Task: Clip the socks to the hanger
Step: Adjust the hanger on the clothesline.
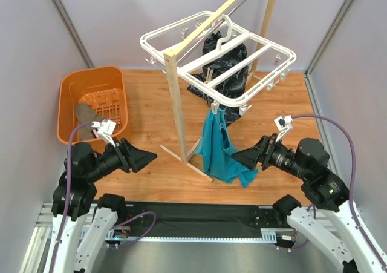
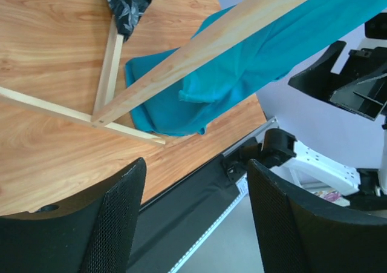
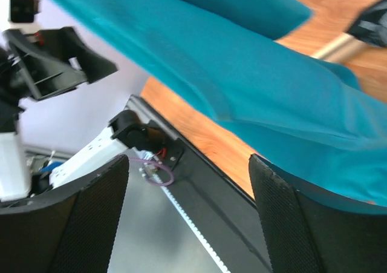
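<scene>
The white hanger (image 1: 266,46) hangs from the wooden rack at the back centre, with small clips dangling under its frame. One taupe sock (image 1: 86,113) lies in the orange basket (image 1: 69,88) at the left; its cuff is hidden, and I see no other sock. My left gripper (image 1: 144,158) is open and empty, high over the table to the right of the basket and apart from it. My right gripper (image 1: 243,158) is open and empty, right beside the hanging teal cloth (image 1: 219,146). The wrist views show nothing between the left gripper's (image 2: 196,167) or the right gripper's (image 3: 188,161) fingers.
The wooden pole rack (image 1: 176,103) stands mid-table, its foot bars (image 2: 109,64) on the wood. The teal cloth (image 2: 254,67) hangs from a hanger clip down to the table and fills the right wrist view (image 3: 254,85). A black patterned garment (image 1: 221,61) hangs behind the hanger.
</scene>
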Controlling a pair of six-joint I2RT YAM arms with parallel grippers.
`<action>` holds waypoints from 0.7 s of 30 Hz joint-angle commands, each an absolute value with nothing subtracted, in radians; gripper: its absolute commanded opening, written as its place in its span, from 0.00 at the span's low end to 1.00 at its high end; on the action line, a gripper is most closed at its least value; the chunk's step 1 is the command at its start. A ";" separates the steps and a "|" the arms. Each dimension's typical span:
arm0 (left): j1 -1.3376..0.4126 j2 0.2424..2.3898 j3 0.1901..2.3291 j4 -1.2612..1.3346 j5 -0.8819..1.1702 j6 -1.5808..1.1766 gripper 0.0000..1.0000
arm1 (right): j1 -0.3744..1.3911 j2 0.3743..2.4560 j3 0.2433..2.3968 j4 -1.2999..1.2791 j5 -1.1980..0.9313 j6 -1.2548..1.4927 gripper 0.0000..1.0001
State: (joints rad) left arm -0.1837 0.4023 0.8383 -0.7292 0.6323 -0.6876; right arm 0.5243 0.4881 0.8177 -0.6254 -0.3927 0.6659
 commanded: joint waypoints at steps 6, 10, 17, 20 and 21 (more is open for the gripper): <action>-0.186 0.408 0.810 -0.588 0.710 -0.767 0.72 | 0.865 0.639 0.926 -0.509 -0.214 0.686 0.79; -0.186 0.413 0.808 -0.540 0.724 -0.798 0.73 | 1.063 0.679 0.908 -0.509 0.229 0.657 0.82; -0.186 0.405 0.781 -0.495 0.770 -0.844 0.73 | 1.091 0.801 0.861 -0.482 0.529 0.747 0.84; -0.186 0.391 0.776 -0.500 0.762 -0.845 0.73 | 1.091 0.839 0.841 -0.448 0.604 0.773 0.79; -0.186 0.391 0.775 -0.500 0.761 -0.847 0.73 | 1.091 0.844 0.830 -0.433 0.617 0.776 0.77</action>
